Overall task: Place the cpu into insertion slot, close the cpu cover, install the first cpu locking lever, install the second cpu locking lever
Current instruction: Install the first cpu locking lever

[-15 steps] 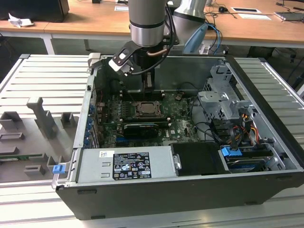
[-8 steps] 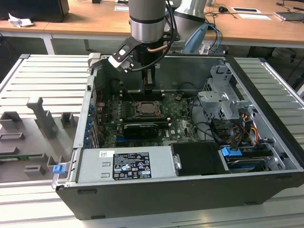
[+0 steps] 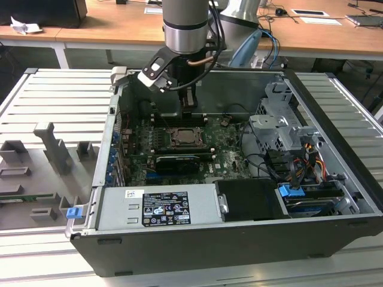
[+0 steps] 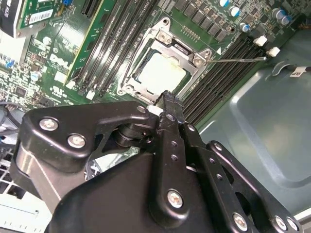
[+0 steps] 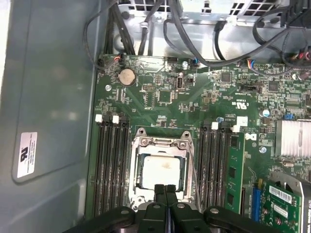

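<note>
Your tool (image 5: 165, 190) is clenched, its fingers pressed together with nothing between them. In both wrist views its tip stands at one edge of the socket (image 3: 175, 142), inside the open computer case (image 3: 335, 197). The chip (image 5: 161, 171) lies flat in the socket, silver top up. The cover (image 5: 160, 143) is down, framing the chip. In the second wrist view a thin wire lever (image 4: 238, 59) runs out from a socket corner across the memory slots (image 4: 218, 73). You cannot tell whether the tool touches the cover.
</note>
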Tool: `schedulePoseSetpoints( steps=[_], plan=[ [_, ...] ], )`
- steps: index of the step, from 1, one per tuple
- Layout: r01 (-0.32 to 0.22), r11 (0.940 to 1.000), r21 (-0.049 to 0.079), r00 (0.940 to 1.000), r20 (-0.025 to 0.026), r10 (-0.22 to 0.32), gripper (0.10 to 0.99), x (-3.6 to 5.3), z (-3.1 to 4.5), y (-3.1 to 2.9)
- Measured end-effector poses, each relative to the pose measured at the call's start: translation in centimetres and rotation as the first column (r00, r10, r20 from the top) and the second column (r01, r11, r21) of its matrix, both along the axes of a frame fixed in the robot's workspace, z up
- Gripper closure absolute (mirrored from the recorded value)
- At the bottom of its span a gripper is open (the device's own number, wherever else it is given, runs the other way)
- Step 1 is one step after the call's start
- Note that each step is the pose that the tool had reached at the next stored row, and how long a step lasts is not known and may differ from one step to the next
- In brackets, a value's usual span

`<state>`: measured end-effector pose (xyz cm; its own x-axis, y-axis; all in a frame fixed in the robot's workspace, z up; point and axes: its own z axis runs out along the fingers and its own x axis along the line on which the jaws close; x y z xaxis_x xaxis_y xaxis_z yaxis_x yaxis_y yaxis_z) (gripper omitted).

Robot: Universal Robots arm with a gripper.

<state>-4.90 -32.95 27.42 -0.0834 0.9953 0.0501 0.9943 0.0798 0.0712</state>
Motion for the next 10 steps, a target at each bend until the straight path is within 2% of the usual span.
schedulePoseSetpoints(
  steps=[10],
  plan=[
    [-0.062, 0.9981, 0.0, 0.9981, 0.0001, 0.062, 0.98, 0.0, 0.0, 0.0]
  ],
)
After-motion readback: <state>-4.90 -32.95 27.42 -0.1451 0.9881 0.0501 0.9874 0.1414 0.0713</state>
